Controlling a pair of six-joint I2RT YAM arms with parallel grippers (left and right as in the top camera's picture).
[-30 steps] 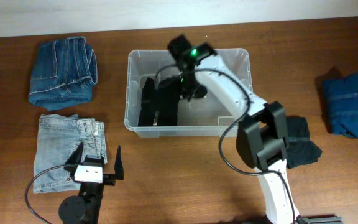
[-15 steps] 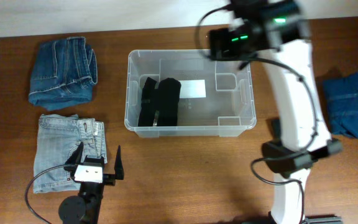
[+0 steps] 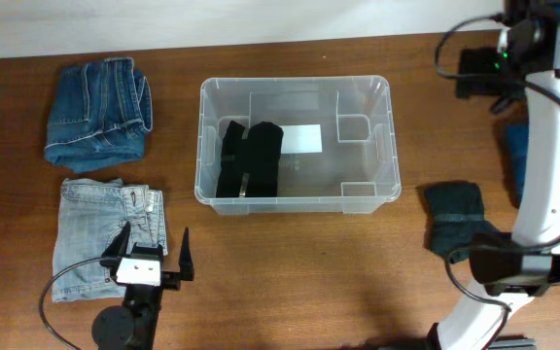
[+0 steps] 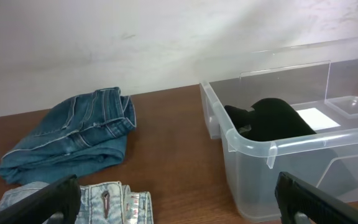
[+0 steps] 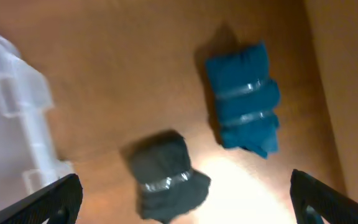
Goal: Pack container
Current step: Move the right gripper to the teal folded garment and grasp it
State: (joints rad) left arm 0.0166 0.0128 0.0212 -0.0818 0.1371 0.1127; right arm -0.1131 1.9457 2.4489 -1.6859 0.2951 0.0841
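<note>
The clear container (image 3: 200,146) stands mid-table with a folded black garment (image 3: 250,158) in its left half and a white label (image 3: 301,139) on its bottom. My right gripper (image 3: 476,76) hangs high off the container's back right corner, open and empty. In its wrist view the right gripper (image 5: 188,205) looks down on a dark grey folded garment (image 5: 163,177) and a blue one (image 5: 244,96). My left gripper (image 3: 155,251) rests open at the front left, over light jeans (image 3: 100,233). In the left wrist view the left gripper (image 4: 179,208) holds nothing, and the container (image 4: 272,149) lies to its right.
Dark blue folded jeans (image 3: 98,112) lie at the back left. The dark grey garment (image 3: 460,219) lies right of the bin, and the blue garment (image 3: 513,160) is partly hidden behind my right arm. A pale wall (image 4: 135,43) backs the table.
My right gripper let go of the black garment inside the bin, opened wide, rose out and swung to the back right. The left arm stayed still.
</note>
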